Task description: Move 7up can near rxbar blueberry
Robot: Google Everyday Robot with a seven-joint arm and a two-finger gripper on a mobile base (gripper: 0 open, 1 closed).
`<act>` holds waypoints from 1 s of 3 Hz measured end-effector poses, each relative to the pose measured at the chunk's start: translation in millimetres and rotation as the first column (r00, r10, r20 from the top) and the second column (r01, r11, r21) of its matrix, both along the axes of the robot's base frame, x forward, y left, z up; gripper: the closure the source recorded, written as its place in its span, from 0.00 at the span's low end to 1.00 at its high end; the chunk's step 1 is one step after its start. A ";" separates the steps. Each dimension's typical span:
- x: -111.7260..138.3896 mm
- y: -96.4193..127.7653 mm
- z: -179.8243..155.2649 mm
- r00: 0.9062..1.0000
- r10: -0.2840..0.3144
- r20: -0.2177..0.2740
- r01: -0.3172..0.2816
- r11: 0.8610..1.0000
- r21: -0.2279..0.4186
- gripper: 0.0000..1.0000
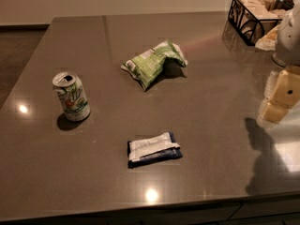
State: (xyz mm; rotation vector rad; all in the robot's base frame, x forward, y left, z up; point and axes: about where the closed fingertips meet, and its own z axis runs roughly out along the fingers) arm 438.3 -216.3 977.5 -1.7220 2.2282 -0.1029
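Surface: a dark grey countertop [206,78] with a glossy finish that shows a few bright light spots.
7up can [71,96]: stands upright on the left part of the countertop. Its silver top faces up with the opening visible, and a small shadow lies at its base.
rxbar blueberry [153,149]: lies flat in the front middle of the countertop with its white band facing up. It is to the right of the can and nearer the front edge, well apart from it.
Snack bag [154,63]: a crumpled green-and-white packet behind the bar, towards the middle of the countertop. It touches neither the can nor the bar.
Wire basket [253,18]: a black wire holder at the far right corner with pale packets inside.
Gripper [275,100]: pale and cream-coloured, at the right edge of the view, above the right side of the countertop. Its shadow falls on the surface below it.
Gripper state: I cannot tell whether it is spread or closed. Nothing is seen held in it.
Can relative to gripper: the can is far to the gripper's left, across the width of the countertop, with the bar and the snack bag lying in the stretch between them.
Bar relative to gripper: closer than the can, but still well apart from it.
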 end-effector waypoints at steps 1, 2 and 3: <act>0.1 0.8 0.8 1.000 0.001 0.003 -0.001 1.000 0.001 0.00; 10.3 41.1 1.8 0.998 0.062 0.004 -0.062 0.996 0.067 0.00; 22.9 91.4 -5.3 0.993 0.115 0.000 -0.114 0.984 0.138 0.00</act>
